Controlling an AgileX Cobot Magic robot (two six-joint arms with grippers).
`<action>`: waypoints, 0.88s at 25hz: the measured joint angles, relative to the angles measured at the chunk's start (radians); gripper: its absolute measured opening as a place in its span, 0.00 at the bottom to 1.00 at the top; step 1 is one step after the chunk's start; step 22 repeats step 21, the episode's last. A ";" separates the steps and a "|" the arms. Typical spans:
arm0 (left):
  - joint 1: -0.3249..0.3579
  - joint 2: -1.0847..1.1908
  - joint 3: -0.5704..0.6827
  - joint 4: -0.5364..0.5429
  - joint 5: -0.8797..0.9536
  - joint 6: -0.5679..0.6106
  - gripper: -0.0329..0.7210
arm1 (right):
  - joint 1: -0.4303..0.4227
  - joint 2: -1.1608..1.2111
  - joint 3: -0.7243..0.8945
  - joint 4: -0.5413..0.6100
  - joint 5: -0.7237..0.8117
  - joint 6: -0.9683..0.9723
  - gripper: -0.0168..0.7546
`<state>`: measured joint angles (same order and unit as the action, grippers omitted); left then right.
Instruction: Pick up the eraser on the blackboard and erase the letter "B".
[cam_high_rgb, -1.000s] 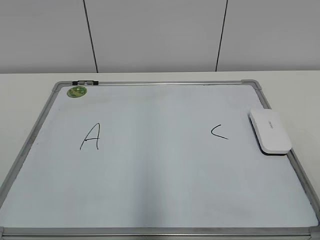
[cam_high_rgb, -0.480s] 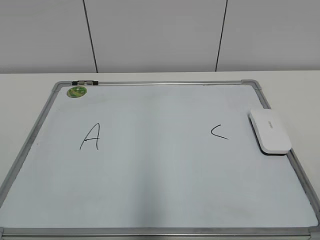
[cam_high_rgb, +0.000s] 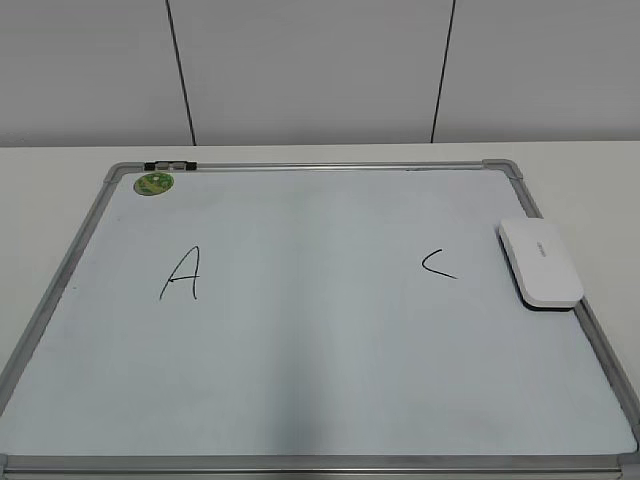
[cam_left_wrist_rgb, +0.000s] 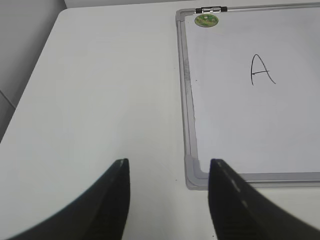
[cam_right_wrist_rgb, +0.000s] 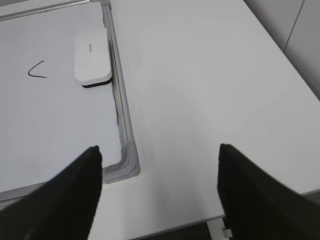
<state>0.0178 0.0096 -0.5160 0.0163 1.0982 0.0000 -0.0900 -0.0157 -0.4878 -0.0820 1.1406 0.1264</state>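
The whiteboard (cam_high_rgb: 320, 340) lies flat on the white table; it also shows in the left wrist view (cam_left_wrist_rgb: 240, 125) and the right wrist view (cam_right_wrist_rgb: 55, 115). The white eraser (cam_high_rgb: 540, 262) rests on its right edge beside the frame; the right wrist view shows it too (cam_right_wrist_rgb: 92, 55). No letter "B" shows on the board; the middle is bare. My left gripper (cam_left_wrist_rgb: 169, 162) is open and empty over the table by the board's near left corner. My right gripper (cam_right_wrist_rgb: 159, 147) is open and empty by the near right corner. Neither gripper shows in the exterior view.
A black "A" (cam_high_rgb: 182, 273) stands on the left and a black "C" (cam_high_rgb: 438, 263) on the right, near the eraser. A round green magnet (cam_high_rgb: 154, 183) sits at the far left corner, next to a small clip (cam_high_rgb: 170, 164) on the frame. The table edge (cam_right_wrist_rgb: 200, 220) is close below my right gripper.
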 joint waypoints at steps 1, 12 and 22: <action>0.002 0.000 0.000 0.000 0.000 0.000 0.53 | 0.000 0.000 0.000 0.000 0.000 0.000 0.72; 0.004 0.000 0.000 0.000 0.002 0.000 0.53 | 0.000 -0.001 0.000 0.000 0.000 0.000 0.72; 0.004 0.000 0.000 0.000 0.002 0.000 0.46 | 0.000 -0.001 0.000 0.000 0.000 0.002 0.72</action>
